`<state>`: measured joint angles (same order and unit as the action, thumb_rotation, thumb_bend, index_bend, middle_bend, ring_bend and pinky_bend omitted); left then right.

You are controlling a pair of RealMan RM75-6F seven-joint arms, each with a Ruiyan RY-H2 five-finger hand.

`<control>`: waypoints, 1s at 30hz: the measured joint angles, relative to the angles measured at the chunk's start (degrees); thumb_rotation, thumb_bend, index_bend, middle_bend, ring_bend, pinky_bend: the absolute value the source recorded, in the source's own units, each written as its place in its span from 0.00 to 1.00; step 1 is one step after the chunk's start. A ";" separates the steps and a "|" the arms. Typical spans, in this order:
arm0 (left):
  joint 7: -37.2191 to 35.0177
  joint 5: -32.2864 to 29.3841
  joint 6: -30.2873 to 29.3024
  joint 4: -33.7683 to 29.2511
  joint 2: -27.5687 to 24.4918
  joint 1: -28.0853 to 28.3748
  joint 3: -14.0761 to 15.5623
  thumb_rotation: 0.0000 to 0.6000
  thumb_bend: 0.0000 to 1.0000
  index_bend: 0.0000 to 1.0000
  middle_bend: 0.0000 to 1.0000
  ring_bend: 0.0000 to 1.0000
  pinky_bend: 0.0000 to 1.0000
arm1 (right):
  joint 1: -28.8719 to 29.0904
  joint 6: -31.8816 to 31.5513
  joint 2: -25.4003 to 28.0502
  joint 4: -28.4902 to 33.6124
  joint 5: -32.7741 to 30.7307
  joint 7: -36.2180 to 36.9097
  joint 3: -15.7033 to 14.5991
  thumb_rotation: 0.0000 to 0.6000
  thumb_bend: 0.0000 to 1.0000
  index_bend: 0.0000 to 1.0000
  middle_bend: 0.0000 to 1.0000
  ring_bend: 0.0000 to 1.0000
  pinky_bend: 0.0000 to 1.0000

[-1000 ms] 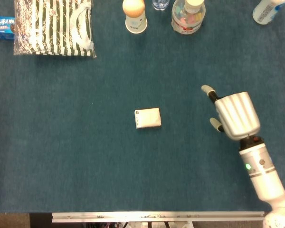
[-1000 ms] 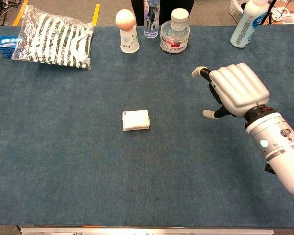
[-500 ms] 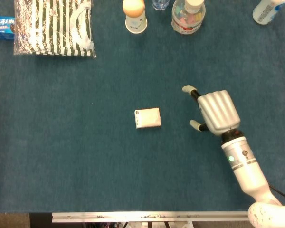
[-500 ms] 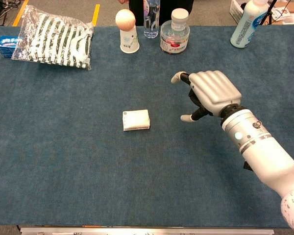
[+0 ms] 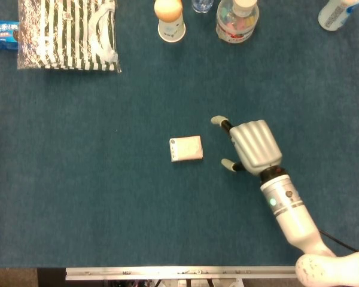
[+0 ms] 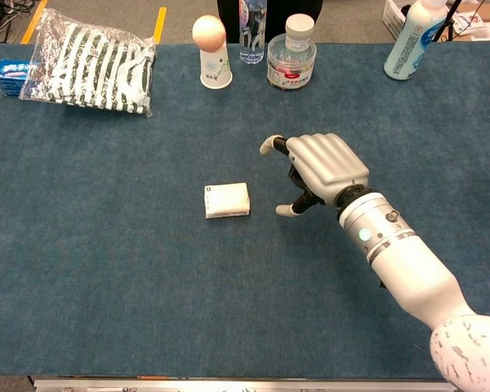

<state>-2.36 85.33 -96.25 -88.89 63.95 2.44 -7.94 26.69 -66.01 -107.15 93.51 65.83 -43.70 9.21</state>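
Small white box (image 5: 186, 149) lies flat on the blue table cover (image 5: 107, 197), mid-table, nothing touching it. Right hand (image 5: 251, 145) sits just beside it on the right, back of the hand up, fingers apart and curved toward the box, holding nothing. Thumb tip and one fingertip (image 6: 268, 144) show; the rest are hidden under the palm in both views. Left hand isn't in either view.

Risks as I see them:
- Box is low and flat. Fingers coming in from the side could push it across the cover rather than get round it.
- Fingertips could catch on the cover if the hand is too low; height above the cover is unclear from here.
- A pinch on one short edge could let the box twist or tip out.

Far edge holds a striped bag (image 5: 69, 33), a cup with an egg-like ball (image 5: 170, 19) on it, a clear jar (image 5: 237, 20) and a white bottle (image 6: 414, 37). All well apart, so low collision risk.
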 measured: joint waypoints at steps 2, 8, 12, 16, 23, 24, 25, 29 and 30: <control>0.09 -0.43 0.47 -0.10 -0.39 -0.06 -0.04 1.00 0.00 0.61 0.58 0.39 0.50 | 0.46 0.15 -1.29 -1.13 -0.45 0.00 -0.31 1.00 0.00 0.27 0.99 1.00 1.00; 0.63 -0.49 1.55 -0.51 -0.90 0.02 0.35 1.00 0.00 0.61 0.58 0.39 0.50 | 1.79 0.84 -4.81 -4.59 -1.28 0.38 -0.98 1.00 0.00 0.27 1.00 1.00 1.00; 0.83 -0.45 1.82 -0.74 -1.00 0.05 0.48 1.00 0.00 0.61 0.58 0.39 0.50 | 2.34 0.88 -6.55 -6.62 -1.09 1.63 -1.12 1.00 0.00 0.27 1.00 1.00 1.00; 0.88 -0.35 1.89 -0.82 -1.06 0.04 0.59 1.00 0.00 0.61 0.58 0.39 0.50 | 2.54 0.39 -7.84 -8.31 -0.19 3.81 -0.99 1.00 0.00 0.27 1.00 1.00 1.00; 1.32 -0.23 2.50 -0.92 -0.98 0.19 0.90 1.00 0.00 0.61 0.58 0.39 0.50 | 2.88 -0.23 -10.39 -11.79 1.28 8.73 -0.08 1.00 0.00 0.29 1.00 1.00 1.00; 1.31 -0.21 2.52 -0.97 -0.98 0.19 0.92 1.00 0.00 0.61 0.58 0.39 0.50 | 2.95 -0.25 -10.76 -12.39 1.40 9.27 0.05 1.00 0.00 0.30 1.00 1.00 1.00; 1.29 -0.17 2.52 -0.99 -0.99 0.19 0.94 1.00 0.00 0.61 0.58 0.39 0.50 | 3.03 -0.25 -11.11 -12.91 1.47 9.65 0.21 1.00 0.00 0.30 1.00 1.00 1.00; 1.32 -0.02 2.59 -1.06 -1.01 0.19 1.05 1.00 0.00 0.61 0.58 0.39 0.50 | 3.37 0.15 -12.09 -14.28 0.79 10.59 1.21 1.00 0.00 0.30 1.00 1.00 1.00; 1.34 0.03 2.65 -1.06 -1.01 0.20 1.11 1.00 0.00 0.61 0.58 0.39 0.50 | 3.43 0.31 -12.24 -14.46 0.50 10.73 1.42 1.00 0.00 0.30 1.00 1.00 1.00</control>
<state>-1.02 85.36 -93.60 -89.95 62.95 2.65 -6.83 30.12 -65.70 -119.39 79.05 66.33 -32.97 10.62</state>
